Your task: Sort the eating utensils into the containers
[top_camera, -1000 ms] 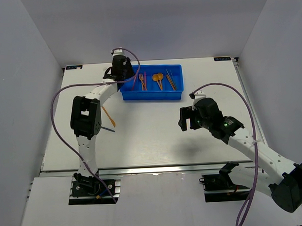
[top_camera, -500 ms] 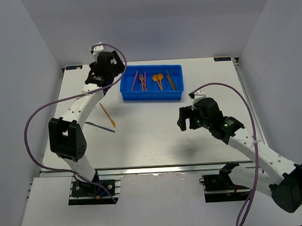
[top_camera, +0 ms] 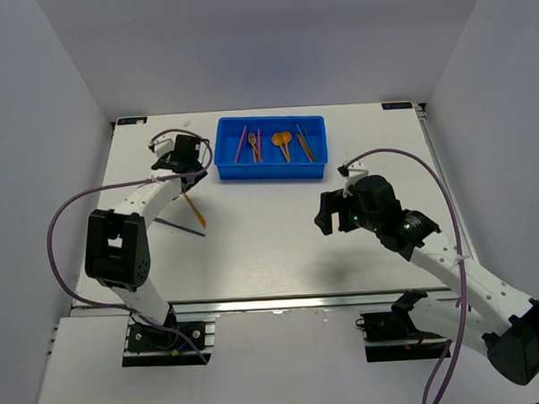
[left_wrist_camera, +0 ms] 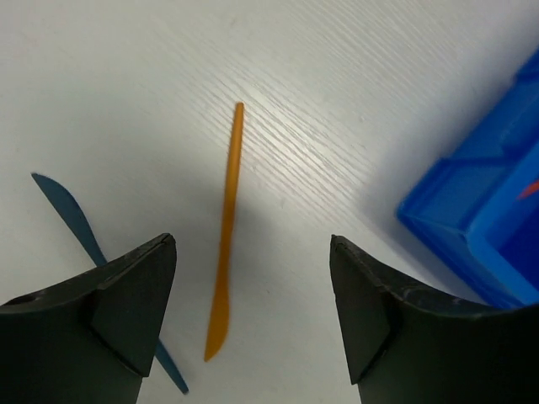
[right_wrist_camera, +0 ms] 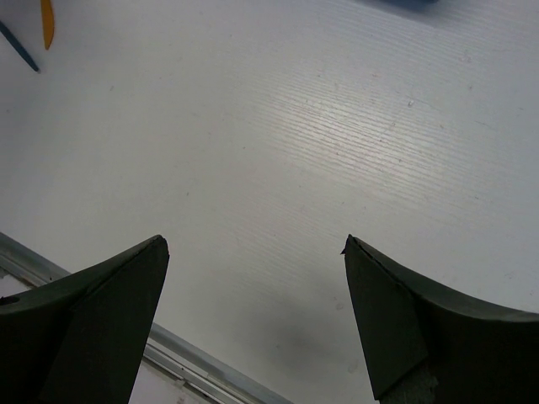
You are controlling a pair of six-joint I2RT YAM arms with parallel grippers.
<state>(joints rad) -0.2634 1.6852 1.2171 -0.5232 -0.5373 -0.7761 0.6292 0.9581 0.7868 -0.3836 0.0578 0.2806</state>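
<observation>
An orange knife (left_wrist_camera: 226,244) (top_camera: 194,209) and a dark blue knife (left_wrist_camera: 74,223) (top_camera: 179,226) lie on the white table, left of the blue tray (top_camera: 271,171). Several orange and red-orange utensils (top_camera: 284,144) lie in the tray's compartments. My left gripper (left_wrist_camera: 253,252) (top_camera: 183,156) hangs open over the orange knife, nothing between its fingers; the tray's corner (left_wrist_camera: 472,202) shows at its right. Over bare table at mid-right, my right gripper (right_wrist_camera: 253,252) (top_camera: 328,217) stands open and empty.
The table's front metal rail (right_wrist_camera: 101,303) runs below the right gripper. Grey walls enclose the table on three sides. Purple cables (top_camera: 73,211) loop beside both arms.
The left gripper has come away from the tray's left compartment, moving left and toward the front, to above the orange knife; a red-orange stick now shows in that compartment. The right arm has barely moved.
</observation>
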